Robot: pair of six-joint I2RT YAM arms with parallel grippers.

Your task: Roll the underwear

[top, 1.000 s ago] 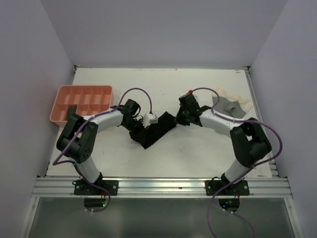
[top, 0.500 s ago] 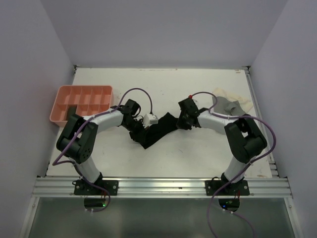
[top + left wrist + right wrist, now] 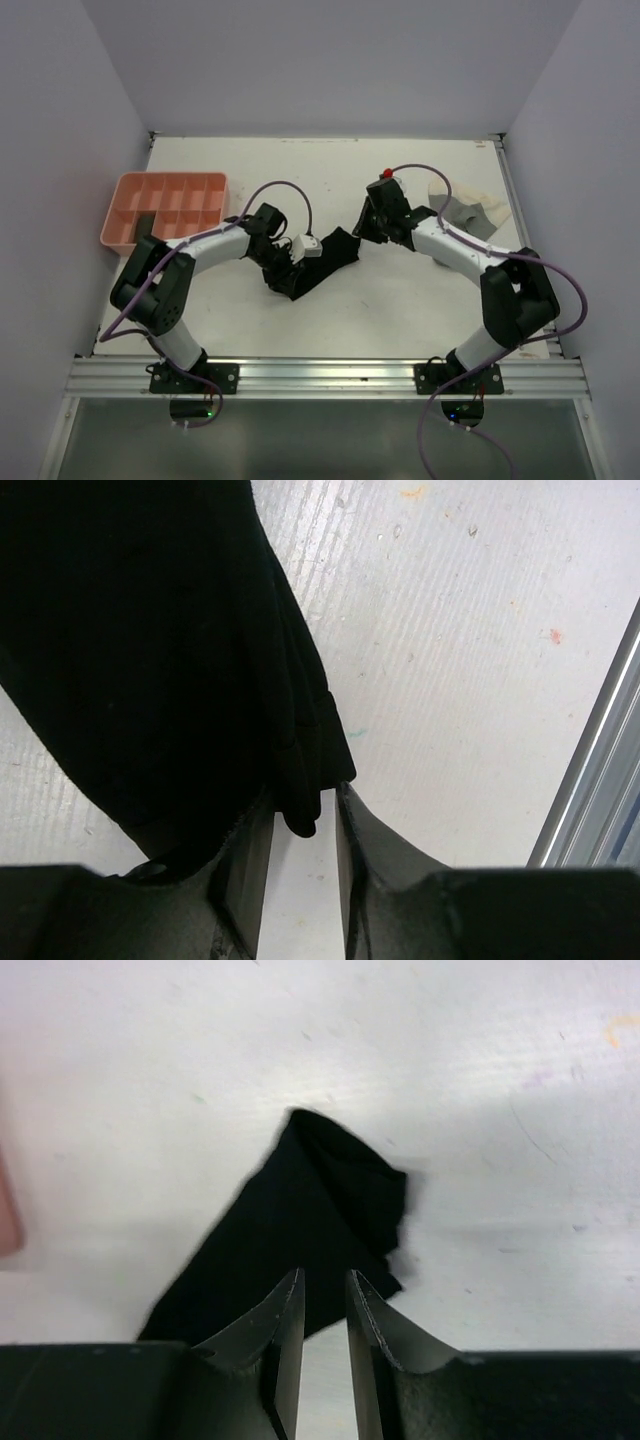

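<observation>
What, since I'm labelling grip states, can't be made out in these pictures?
- Left wrist: whether the left gripper pinches the tip of the black underwear; cloth overlaps the fingertips.
- Top view: left arm hides that garment's left end.
- Top view: the right arm overlaps the cream garments; count unclear.

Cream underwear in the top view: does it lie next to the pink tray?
No, the cream underwear lies at the right edge of the table, and the pink tray stands at its left edge.
</observation>
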